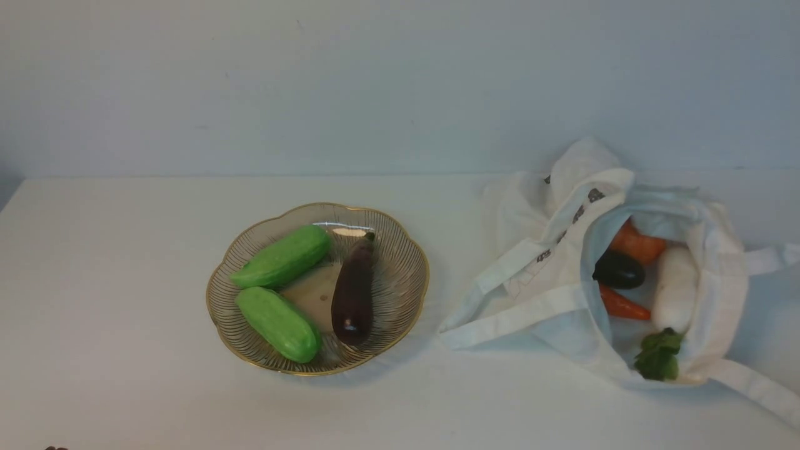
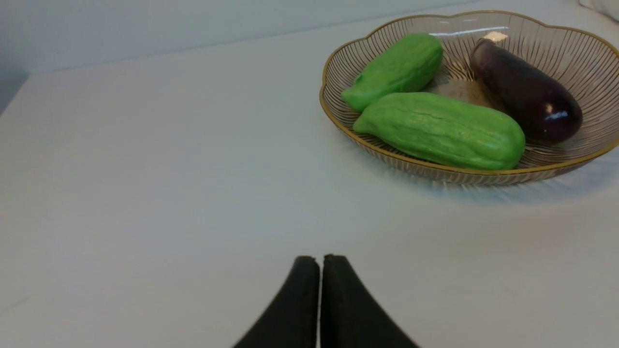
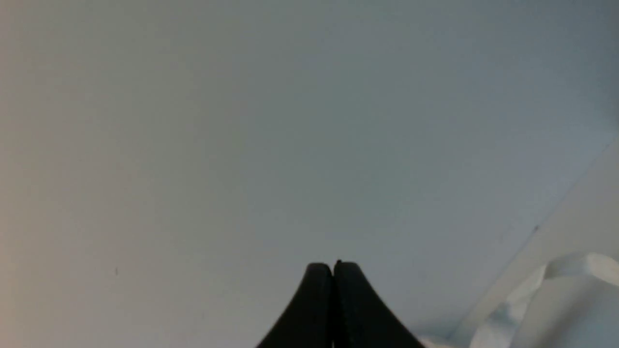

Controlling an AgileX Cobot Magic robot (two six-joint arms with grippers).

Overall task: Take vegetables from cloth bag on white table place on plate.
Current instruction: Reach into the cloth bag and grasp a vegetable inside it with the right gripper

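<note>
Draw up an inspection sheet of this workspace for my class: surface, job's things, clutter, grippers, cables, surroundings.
Surface: white table, flat and plain.
Plate: clear, gold-rimmed; holds two green cucumbers and a dark purple eggplant.
Bag: white cloth, on the robot's right, mouth open; inside, a white radish, a dark vegetable, orange pieces and green leaves.
Straps: spread loosely on the table.
Clutter: nothing seen.
Left gripper: shut, nothing held.
Right gripper: shut, nothing held.
Cables: nothing seen.
Surroundings: pale wall behind the table; a small dark object at the front view's near left edge, too cropped to name.
</note>
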